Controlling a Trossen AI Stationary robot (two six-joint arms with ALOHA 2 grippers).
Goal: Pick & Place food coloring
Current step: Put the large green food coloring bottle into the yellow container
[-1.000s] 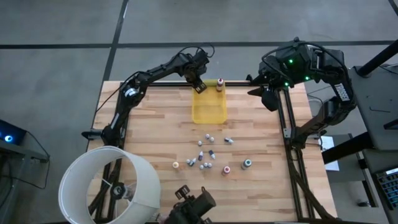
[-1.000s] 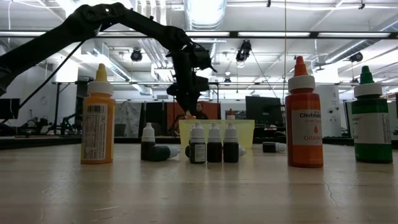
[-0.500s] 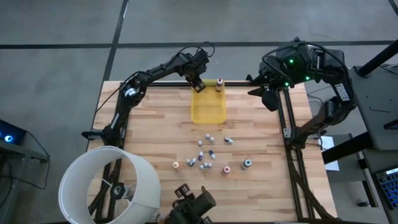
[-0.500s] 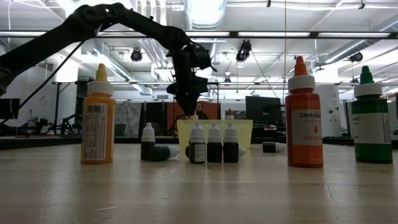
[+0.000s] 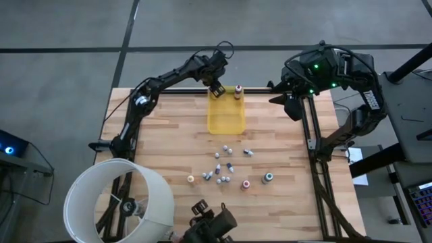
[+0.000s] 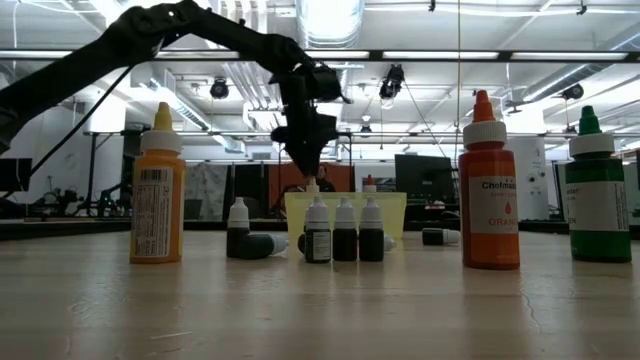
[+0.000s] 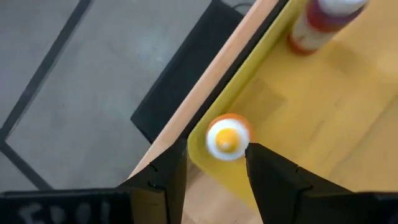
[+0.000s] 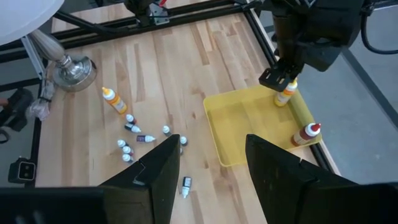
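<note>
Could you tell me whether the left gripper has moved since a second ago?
Yes. In the low view the left gripper has risen clear of the yellow tray, leaving the yellow-capped bottle standing in the tray's corner.

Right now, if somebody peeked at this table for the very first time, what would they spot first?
Probably the bright yellow tray at the far edge of the wooden table, with the left gripper open just above a yellow-capped bottle standing in its corner. Next, the scatter of tiny bottles near the middle. The right gripper waits off to the side.
</note>
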